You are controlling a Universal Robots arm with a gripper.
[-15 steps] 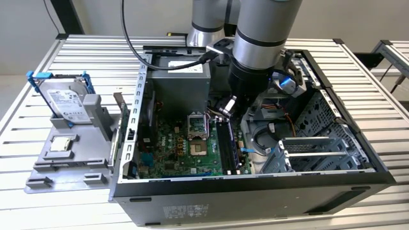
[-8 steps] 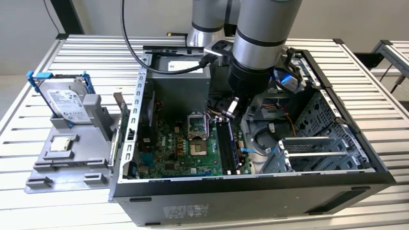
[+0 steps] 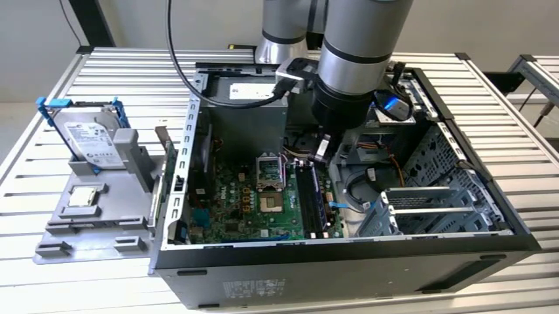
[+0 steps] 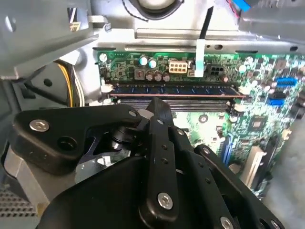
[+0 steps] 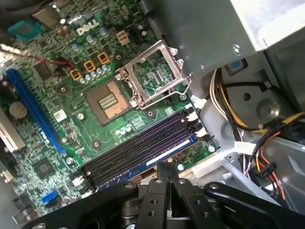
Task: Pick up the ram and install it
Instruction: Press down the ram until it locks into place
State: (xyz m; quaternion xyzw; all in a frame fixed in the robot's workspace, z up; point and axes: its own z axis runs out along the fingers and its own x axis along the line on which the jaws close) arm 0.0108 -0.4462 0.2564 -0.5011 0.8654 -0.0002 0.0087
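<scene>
Here, from my remote seat, the case [image 3: 349, 261] lay open on a slatted metal table [image 3: 114, 72], a pale wall behind. Beside it a grey tray [image 3: 96, 222] held the drive [image 3: 91, 140] and a chip [image 3: 85, 195]. The gripper [image 3: 321, 149] hung inside the case over the motherboard [image 5: 62, 124], its fingers together with nothing between them. The ram [image 4: 174, 89] sat in a slot just beyond the fingertips.

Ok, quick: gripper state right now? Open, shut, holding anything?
Gripper: shut, nothing held. In both wrist views its tip is right by the ram, which lies in a slot on the motherboard.
</scene>
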